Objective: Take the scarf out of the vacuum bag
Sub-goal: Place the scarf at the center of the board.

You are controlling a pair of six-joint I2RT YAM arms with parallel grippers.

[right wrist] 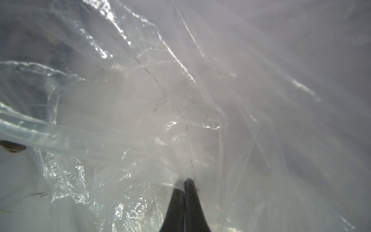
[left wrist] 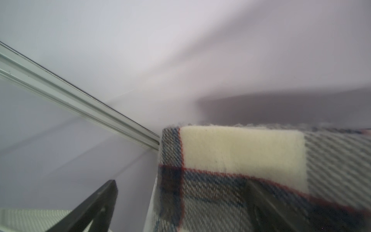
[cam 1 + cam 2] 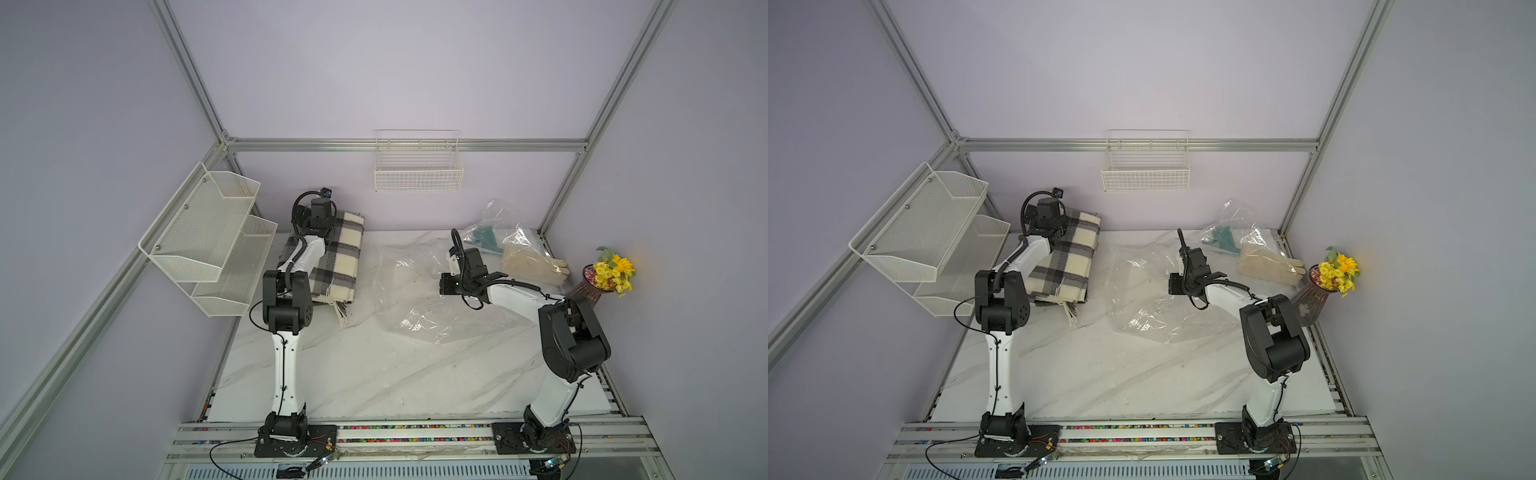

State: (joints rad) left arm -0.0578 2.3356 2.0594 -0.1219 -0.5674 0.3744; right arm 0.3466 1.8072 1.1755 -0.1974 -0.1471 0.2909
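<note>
The scarf (image 3: pixel 338 266) (image 3: pixel 1067 266), cream with a grey plaid, lies folded on the table at the back left, outside the vacuum bag and apart from it. My left gripper (image 3: pixel 321 218) (image 2: pixel 180 184) hovers over the scarf's far end by the back wall, open. In the left wrist view one finger (image 2: pixel 96 204) is beside the scarf (image 2: pixel 241 152) and the other is over the cloth. The vacuum bag (image 3: pixel 409 291) (image 3: pixel 1142 291), crinkly and clear, lies slack mid-table. My right gripper (image 3: pixel 442 286) (image 1: pixel 185 179) is shut on a fold of its plastic (image 1: pixel 140 100).
A smaller clear bag with a teal item (image 3: pixel 490 239) and cream gloves (image 3: pixel 536 264) lie at the back right. A vase of yellow flowers (image 3: pixel 611 274) stands at the right edge. Mesh shelves (image 3: pixel 212 237) hang on the left wall, a wire basket (image 3: pixel 417 166) on the back wall.
</note>
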